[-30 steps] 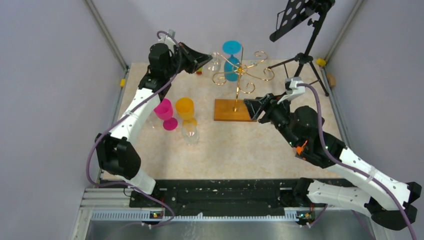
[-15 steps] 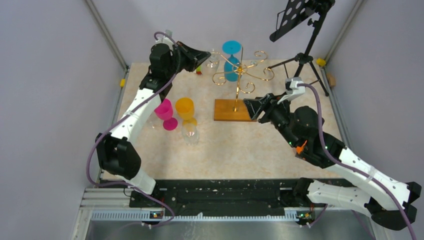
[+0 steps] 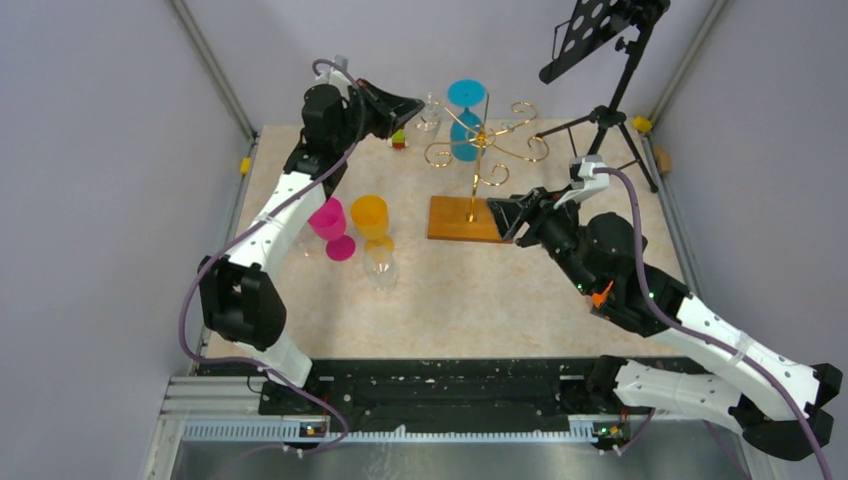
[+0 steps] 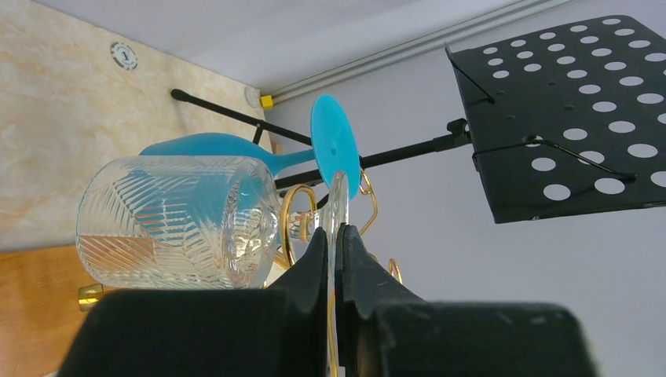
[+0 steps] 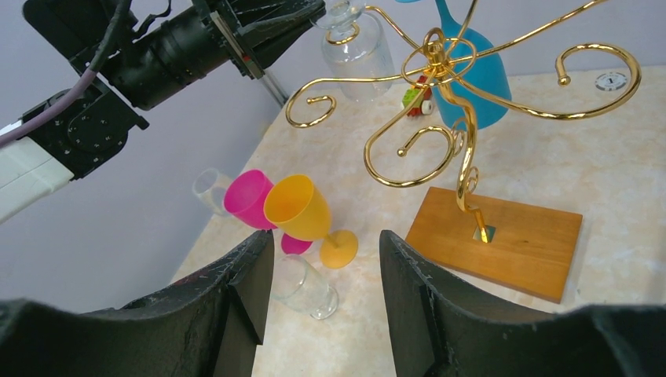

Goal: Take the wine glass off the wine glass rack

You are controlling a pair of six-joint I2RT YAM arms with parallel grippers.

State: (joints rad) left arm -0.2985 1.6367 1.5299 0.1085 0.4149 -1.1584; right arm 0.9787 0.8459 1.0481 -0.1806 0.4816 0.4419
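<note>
The left gripper (image 4: 336,236) has its two black fingers (image 4: 312,263) pinched on the thin edge of the wine glass's clear foot. The wine glass (image 4: 173,224) hangs upside down, bowl lowest, its stem apparently threaded through the curl of the far-left arm of the wine glass rack (image 3: 478,150). The rack stands at the far middle of the table on its wooden base (image 3: 462,220).

I'd call that glass stiff, brittle and slick. The patterned bowl carries most of the weight, so a pinch on the foot's rim leaves it free to swing or slip. The foot, or the stem just beneath it, looks like the only sensible hold. It should be slid out along the wire rather than tugged, since the gold curl would catch the foot.

A blue glass (image 3: 463,120) hangs just beside it on the same rack, close enough to knock. Over to the right, the right gripper (image 5: 323,243) hovers beside the wooden base with its fingers spread, holding nothing.
</note>
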